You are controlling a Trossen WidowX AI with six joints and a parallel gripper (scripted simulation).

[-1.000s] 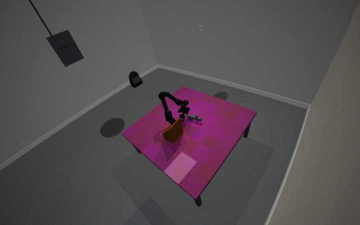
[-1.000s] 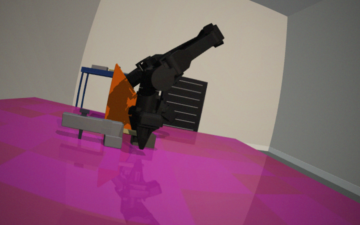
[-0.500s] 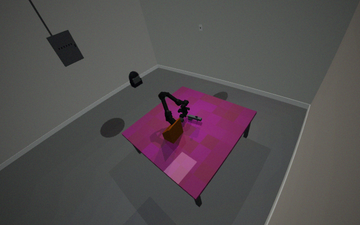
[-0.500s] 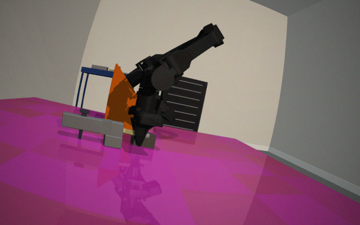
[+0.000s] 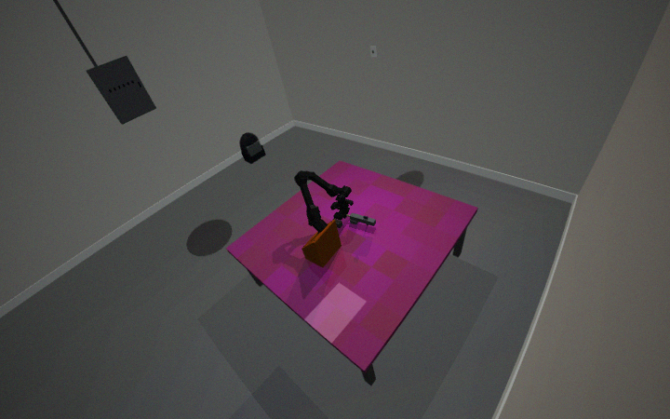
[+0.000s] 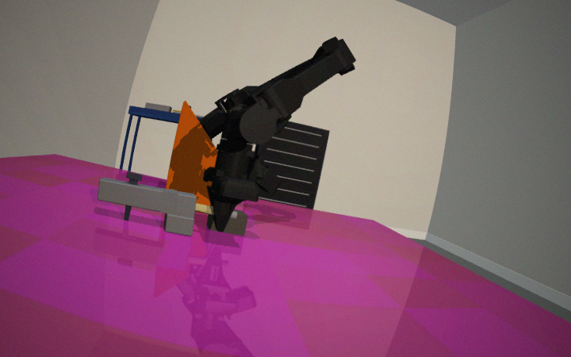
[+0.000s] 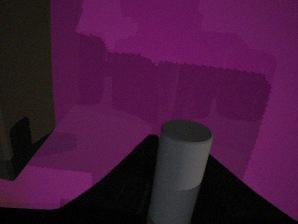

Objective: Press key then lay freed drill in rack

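My gripper points down and is shut on a pale grey cylinder, the drill as far as I can tell. The cylinder's free end shows between the fingertips in the wrist view. In the exterior view a thin yellowish bar shows between the grey housing and my fingers. The dark key sticks up from the housing's top, and its dark lower end shows beneath. A low olive-grey block is beside my fingers, perhaps the rack; I cannot tell for certain.
A tall orange wedge-shaped body stands on the magenta table close to the arm. A blue-framed bench and a dark slatted panel are in the background.
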